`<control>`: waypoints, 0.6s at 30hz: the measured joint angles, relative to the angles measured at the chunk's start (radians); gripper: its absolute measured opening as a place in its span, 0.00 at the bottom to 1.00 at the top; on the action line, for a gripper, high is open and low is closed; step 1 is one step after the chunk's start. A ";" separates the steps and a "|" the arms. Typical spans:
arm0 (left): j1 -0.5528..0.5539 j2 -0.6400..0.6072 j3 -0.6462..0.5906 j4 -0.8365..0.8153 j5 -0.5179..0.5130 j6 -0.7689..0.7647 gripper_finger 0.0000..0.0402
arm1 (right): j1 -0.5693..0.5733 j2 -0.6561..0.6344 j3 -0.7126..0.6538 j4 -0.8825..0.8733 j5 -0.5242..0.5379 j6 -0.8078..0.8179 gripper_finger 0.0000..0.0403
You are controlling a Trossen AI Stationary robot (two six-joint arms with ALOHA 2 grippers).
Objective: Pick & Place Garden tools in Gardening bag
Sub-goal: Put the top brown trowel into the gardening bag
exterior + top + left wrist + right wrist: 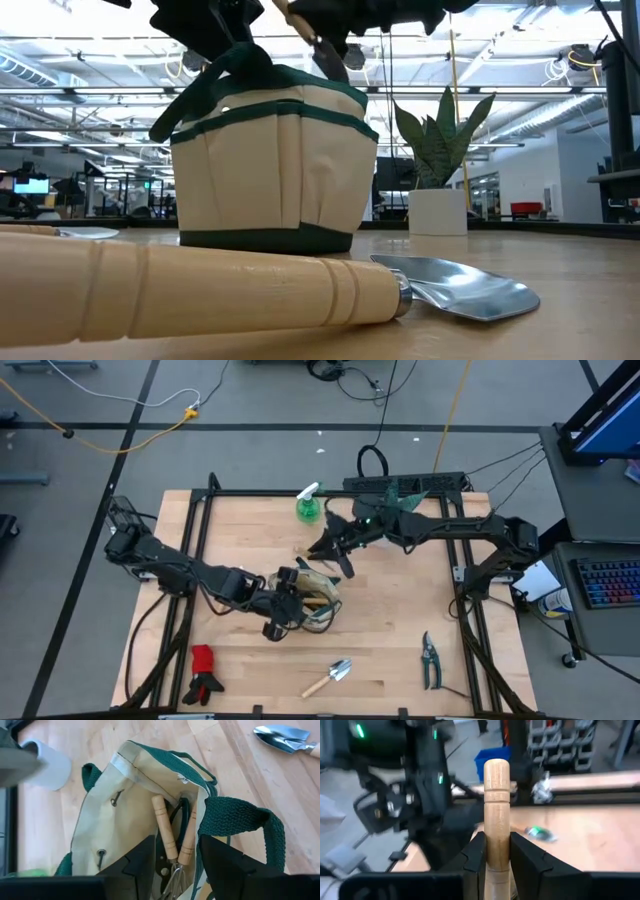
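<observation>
The gardening bag [318, 598], beige with green trim, stands on the table near its middle. Two wooden-handled tools [167, 832] lean inside it, handles up. My left gripper [176, 842] hangs open over the bag's mouth, with one finger on each side of those handles. My right gripper [327, 545] hovers just beyond the bag's far side, shut on a wooden-handled tool [496, 795]. A trowel [331, 676], pruning shears [430, 658] and red-and-black gloves [203, 675] lie near the front edge. A green spray bottle [308, 507] stands at the far edge. My right gripper pinches the tool's wooden handle [496, 851] between its two fingers. The fingers lie nearly level along the handle, coming from the table's right. The handle's rounded free end [496, 767] sticks out past the fingertips. The tool is lifted clear, above the bag's rim.
A spiky plant in a white pot [437, 190] stands at the far edge, right of the bag. The bag's green loop handles [240, 820] rise beside my left fingers. Bare wood lies to the right of the bag.
</observation>
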 joint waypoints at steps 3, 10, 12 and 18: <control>-0.007 0.000 0.000 -0.002 -0.017 0.000 0.40 | 0.033 0.022 -0.001 0.009 0.003 0.012 0.15; -0.033 -0.010 -0.001 -0.008 -0.022 -0.010 0.40 | 0.104 0.072 -0.001 0.091 0.011 0.027 0.15; -0.046 -0.012 -0.001 -0.017 -0.031 -0.011 0.40 | 0.119 0.088 -0.001 0.109 0.031 0.029 0.15; -0.082 -0.052 -0.001 -0.063 -0.075 -0.044 0.40 | 0.144 0.093 -0.034 0.120 0.126 0.029 0.15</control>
